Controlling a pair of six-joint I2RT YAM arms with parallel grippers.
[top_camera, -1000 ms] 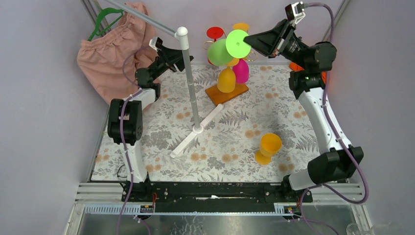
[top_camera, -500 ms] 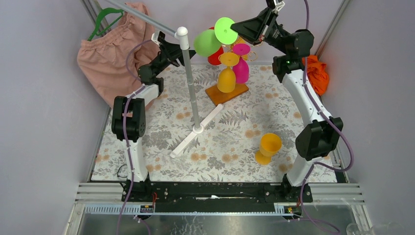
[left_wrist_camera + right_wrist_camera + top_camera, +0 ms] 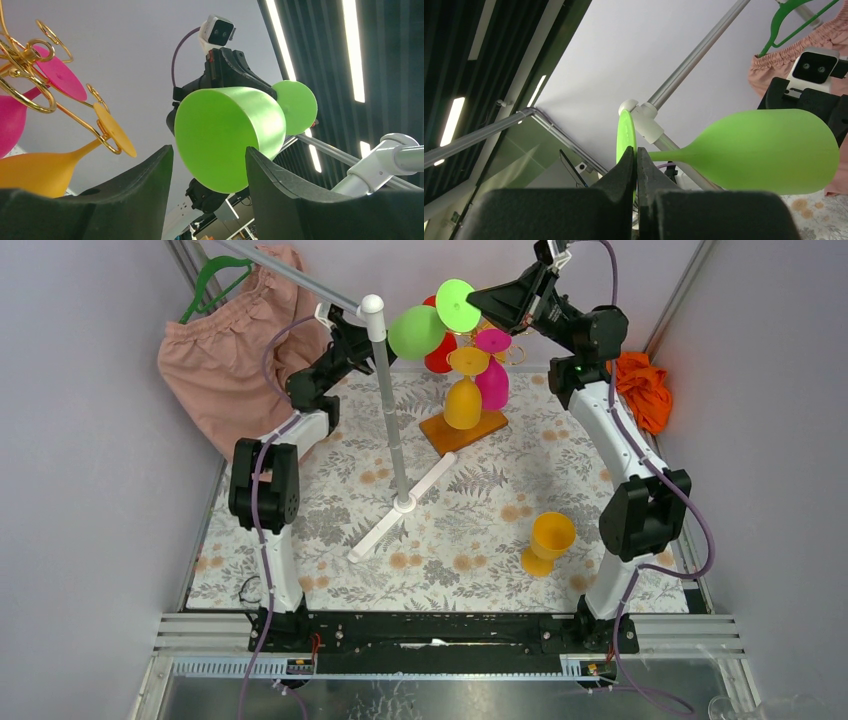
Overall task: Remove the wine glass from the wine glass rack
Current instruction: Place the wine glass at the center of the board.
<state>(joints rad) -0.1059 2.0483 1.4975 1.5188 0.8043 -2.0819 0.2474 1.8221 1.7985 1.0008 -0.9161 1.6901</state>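
Observation:
My right gripper (image 3: 478, 298) is shut on the round foot (image 3: 625, 132) of a green wine glass (image 3: 418, 330) and holds it in the air, off the rack, bowl pointing left. The green glass shows in the right wrist view (image 3: 769, 150) and the left wrist view (image 3: 225, 135). My left gripper (image 3: 352, 323) is open, its fingers (image 3: 280, 185) either side of the green bowl's rim, apart from it. The gold wire rack (image 3: 25, 75) on its wooden base (image 3: 462, 430) carries pink (image 3: 492, 383), orange (image 3: 462, 400) and red (image 3: 440, 352) glasses.
A tall white-and-grey pole stand (image 3: 390, 410) with a cross foot stands left of the rack. A yellow glass (image 3: 548, 540) stands on the floral mat at the right. A pink garment on a green hanger (image 3: 225, 350) hangs at the back left. An orange cloth (image 3: 640, 390) lies at the back right.
My right gripper has carried the green glass a little to the left. My left gripper has risen toward the green bowl.

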